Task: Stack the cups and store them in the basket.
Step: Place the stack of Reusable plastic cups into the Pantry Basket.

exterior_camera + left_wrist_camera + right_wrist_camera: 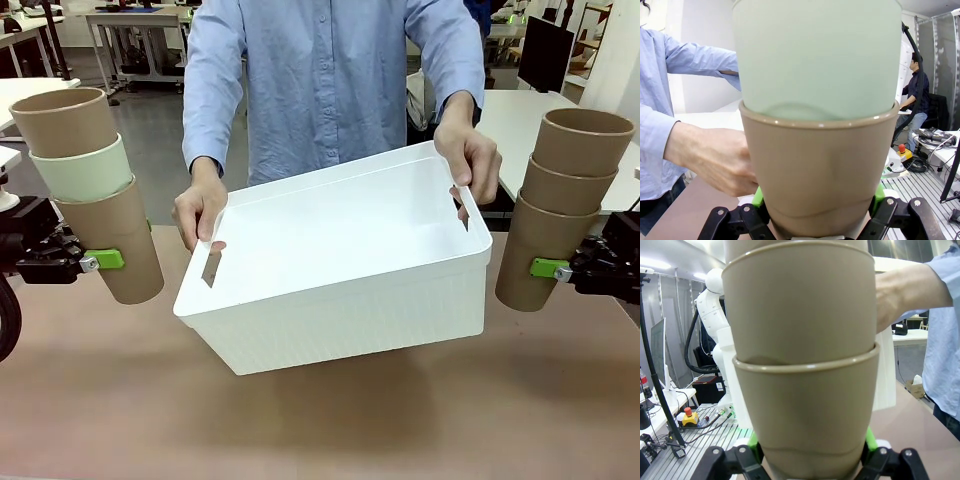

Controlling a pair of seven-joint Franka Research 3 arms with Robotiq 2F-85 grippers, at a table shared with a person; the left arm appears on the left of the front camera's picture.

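My left gripper is shut on a stack of three cups at the left: tan at the bottom, mint green in the middle, tan on top, leaning left. On the right, my right gripper is shut on a second stack of three tan cups, leaning right. Between the two stacks a person holds the white basket by both slot handles, lifted and tipped toward me, with nothing inside. Each wrist view is close on its own stack, the tan bottom cup clamped between green pads.
The brown table lies below the basket. The person's hands grip the basket's short ends near each stack. White tables and equipment stand in the background.
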